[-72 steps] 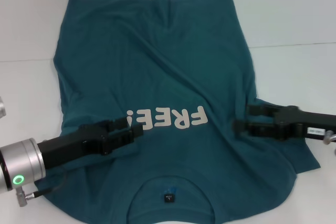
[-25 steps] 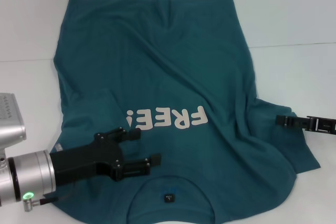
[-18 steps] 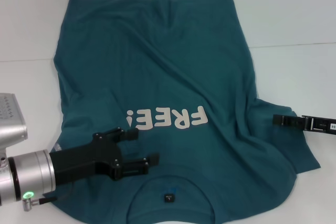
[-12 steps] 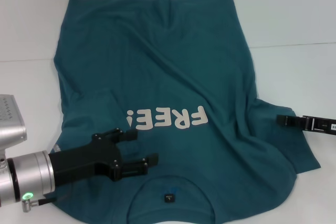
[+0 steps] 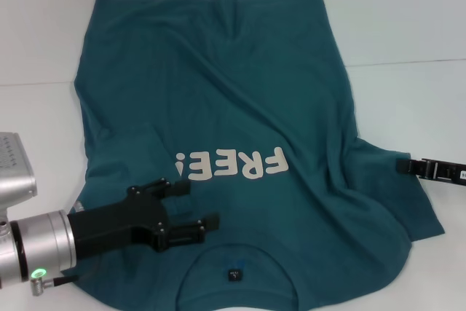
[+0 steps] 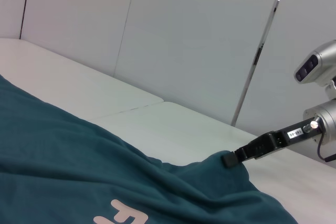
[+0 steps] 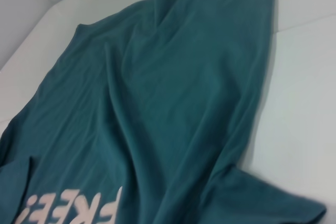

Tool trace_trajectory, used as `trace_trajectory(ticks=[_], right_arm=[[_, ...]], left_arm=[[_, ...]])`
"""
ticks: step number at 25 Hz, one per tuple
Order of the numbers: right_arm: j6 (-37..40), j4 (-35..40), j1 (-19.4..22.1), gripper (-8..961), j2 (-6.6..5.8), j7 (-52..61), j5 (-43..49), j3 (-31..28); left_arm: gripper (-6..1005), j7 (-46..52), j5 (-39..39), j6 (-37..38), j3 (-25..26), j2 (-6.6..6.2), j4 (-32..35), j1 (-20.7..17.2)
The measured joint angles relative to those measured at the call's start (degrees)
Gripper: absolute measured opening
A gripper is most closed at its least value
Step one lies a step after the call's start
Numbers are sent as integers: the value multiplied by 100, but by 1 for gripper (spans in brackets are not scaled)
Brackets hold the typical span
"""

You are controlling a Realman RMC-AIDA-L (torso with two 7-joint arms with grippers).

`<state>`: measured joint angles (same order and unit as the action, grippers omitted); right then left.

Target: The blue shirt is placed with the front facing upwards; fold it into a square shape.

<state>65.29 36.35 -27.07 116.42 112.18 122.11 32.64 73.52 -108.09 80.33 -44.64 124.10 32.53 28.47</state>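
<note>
— Spreading across the white table (image 5: pixel 408 27), the blue shirt (image 5: pixel 218 107) lies front up, bare surface along its far and right edges.

— The left gripper (image 5: pixel 195 205) hovers over the chest, fingers wide apart. The right gripper (image 5: pixel 405 167) sits at the sleeve edge; its fingers are nearly closed, as seen in the left wrist view.

- Your L arm comes in from the table's near-left corner, silver wrist w/ green light lit, black forearm lying low and angled toward mid-table.
- Left gripper (image 5: pixel 195 204): two black fingers spread wide apart, nothing between them.
- Your R arm reaches in from the right edge, low and level; right gripper (image 5: pixel 405 167) shows only its dark tip.
</note>
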Motion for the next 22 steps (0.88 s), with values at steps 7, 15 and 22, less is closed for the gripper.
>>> trace_trajectory(ticks=[7,15,22], right_arm=[[-324,-5,-3,35,20,-22,-199,-12],[-383,45,-143,12,-68,-28,-194,16],[-398,63,-217,11,-266,12,-184,-8]], left_arm=[[907,-2,-11,-49,-8,11,-14,-24],[907,2,-11,-70,-1,9,-62,-42],[907,16,17,-95,11,8,-91,-50]])
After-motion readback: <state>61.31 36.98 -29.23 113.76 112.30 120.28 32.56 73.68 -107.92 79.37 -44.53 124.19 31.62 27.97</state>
